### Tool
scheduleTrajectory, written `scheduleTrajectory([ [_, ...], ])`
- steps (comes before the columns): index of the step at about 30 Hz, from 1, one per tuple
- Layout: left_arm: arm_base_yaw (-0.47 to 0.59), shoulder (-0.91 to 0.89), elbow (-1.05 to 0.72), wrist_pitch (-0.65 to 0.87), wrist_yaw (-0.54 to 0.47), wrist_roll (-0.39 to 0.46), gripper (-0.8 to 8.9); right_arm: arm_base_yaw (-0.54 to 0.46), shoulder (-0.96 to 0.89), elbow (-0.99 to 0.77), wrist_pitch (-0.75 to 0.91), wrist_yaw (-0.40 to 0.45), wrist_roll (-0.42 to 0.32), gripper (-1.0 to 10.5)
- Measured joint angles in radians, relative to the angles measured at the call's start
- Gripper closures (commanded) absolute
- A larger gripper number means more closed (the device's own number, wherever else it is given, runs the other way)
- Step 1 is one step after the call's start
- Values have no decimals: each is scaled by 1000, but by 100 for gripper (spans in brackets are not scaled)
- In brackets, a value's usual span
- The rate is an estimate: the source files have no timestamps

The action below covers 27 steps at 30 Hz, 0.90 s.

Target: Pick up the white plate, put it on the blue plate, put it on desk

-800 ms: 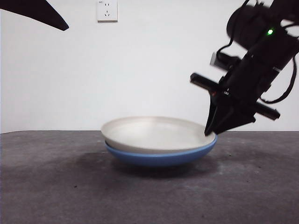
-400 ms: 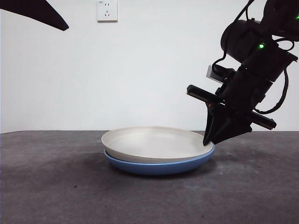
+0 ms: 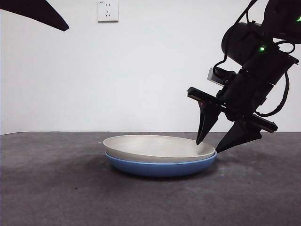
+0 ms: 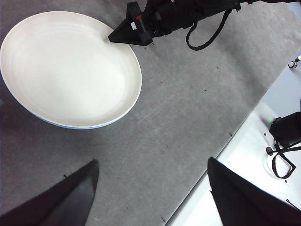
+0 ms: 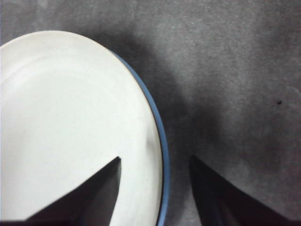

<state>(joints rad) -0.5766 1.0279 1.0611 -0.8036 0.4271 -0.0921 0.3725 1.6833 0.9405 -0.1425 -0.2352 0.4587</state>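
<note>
Cream-white and matte, the white plate (image 3: 157, 147) lies nested in the blue plate (image 3: 160, 167), and the pair sits on the dark grey-brown table (image 3: 56, 188) near the middle of the front view. Only a thin blue band shows below the white rim there. In the right wrist view the blue plate (image 5: 161, 141) appears as a narrow crescent along the edge of the white plate (image 5: 70, 127).

At the stack's edge is the right tool (image 3: 214, 147), with its jaws spread apart and gripping nothing. One jaw hangs over the inside of the white plate; the other hangs outside both rims, over the bare table (image 5: 235, 70). The plates' rims lie in the gap between them. In the front view both jaw tips stand close to the rim, but I cannot tell whether either touches it. The left wrist view shows this same tool (image 4: 115, 37) as a black wedge pointing onto the white plate (image 4: 70, 66), with a sliver of blue plate (image 4: 70, 126) along the white plate's lower edge.

High above the table waits the left tool (image 4: 150, 174), its jaws wide apart and empty, well clear of the plates. In the front view a black tip at the top corner is probably that arm.

A wall socket (image 3: 107, 10) sits on the white wall behind.
</note>
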Motion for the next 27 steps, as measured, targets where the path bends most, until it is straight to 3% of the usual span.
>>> scheduleTrajectory([
  [9,0,0,0,-19,0,0,442,0,-131,0,-39,0,2,689],
  [15,0,0,0,-19,0,0,442,0,-307,1,-157,-5,-46,690],
  [27,0,0,0,-19,0,0,442,10,-661,2,-520,-185,-203,690],
])
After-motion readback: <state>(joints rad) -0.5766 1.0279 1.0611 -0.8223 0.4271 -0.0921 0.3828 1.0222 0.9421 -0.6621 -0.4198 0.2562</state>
